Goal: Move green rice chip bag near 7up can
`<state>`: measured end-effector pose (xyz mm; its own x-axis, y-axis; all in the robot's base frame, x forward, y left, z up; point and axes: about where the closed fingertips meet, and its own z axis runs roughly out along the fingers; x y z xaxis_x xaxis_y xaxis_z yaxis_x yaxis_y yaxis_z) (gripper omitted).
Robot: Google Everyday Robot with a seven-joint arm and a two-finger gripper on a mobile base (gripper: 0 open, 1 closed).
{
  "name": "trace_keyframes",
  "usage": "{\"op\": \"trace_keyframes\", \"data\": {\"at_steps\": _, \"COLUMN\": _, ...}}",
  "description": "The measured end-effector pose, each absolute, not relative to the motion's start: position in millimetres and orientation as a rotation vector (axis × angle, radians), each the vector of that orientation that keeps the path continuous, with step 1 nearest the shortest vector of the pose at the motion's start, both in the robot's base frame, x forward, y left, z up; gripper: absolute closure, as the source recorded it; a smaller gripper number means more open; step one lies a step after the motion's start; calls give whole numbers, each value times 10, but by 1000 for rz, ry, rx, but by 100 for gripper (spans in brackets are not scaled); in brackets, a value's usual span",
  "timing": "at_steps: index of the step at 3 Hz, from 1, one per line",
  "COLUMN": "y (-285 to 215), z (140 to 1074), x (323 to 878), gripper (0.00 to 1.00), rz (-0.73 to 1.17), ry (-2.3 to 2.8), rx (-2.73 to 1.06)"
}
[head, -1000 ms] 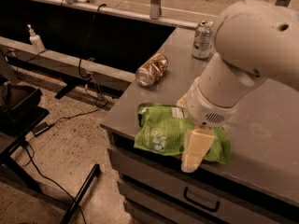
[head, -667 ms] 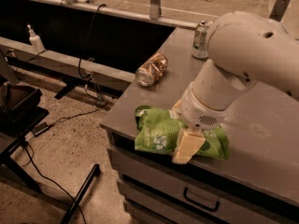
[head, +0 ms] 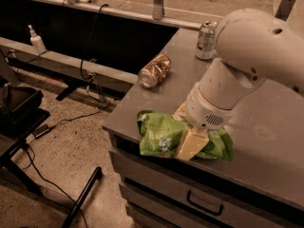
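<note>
Camera view: green rice chip bag (head: 159, 134) lies crumpled at the front left edge of the grey table (head: 266, 141), just above the drawer front. Gripper (head: 184, 133) is down on the bag's middle. One cream finger (head: 191, 144) lies across the bag's front face, and a second cream piece shows just behind its top edge. The jaws are narrow, with the bag pinched between them. The white arm (head: 247, 56) rises up and right from the gripper and covers much of the table's right side. 7up can (head: 206, 41) stands upright at the table's far edge, well apart from the bag and partly behind the arm. A copper-brown can (head: 154, 71) lies on its side near the table's left edge, between the bag and the 7up can. A drawer handle (head: 204, 204) is below the bag. A pump bottle (head: 36, 40) stands on a ledge at far left. A black cable (head: 90, 37) hangs down toward the speckled floor (head: 71, 151).
</note>
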<state>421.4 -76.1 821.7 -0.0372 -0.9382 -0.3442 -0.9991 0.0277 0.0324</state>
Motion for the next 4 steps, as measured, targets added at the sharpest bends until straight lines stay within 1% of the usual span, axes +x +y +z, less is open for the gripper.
{"op": "trace_keyframes", "data": {"at_steps": 1, "y": -760, "z": 8223, "x": 4214, "gripper": 100, "rz": 391, "ry": 2075, "rx": -2007}}
{"op": "trace_keyframes", "data": {"at_steps": 2, "y": -761, "z": 8225, "x": 4214, "gripper": 100, "rz": 391, "ry": 2075, "rx": -2006}}
{"op": "trace_keyframes", "data": {"at_steps": 3, "y": -844, "z": 8492, "x": 4191, "gripper": 100, "rz": 298, "ry": 2097, "rx": -1991}}
{"op": "trace_keyframes", "data": {"at_steps": 4, "y": -1050, "z": 8736, "x": 4520, "gripper": 100, "rz": 166, "ry": 2152, "rx": -1969}}
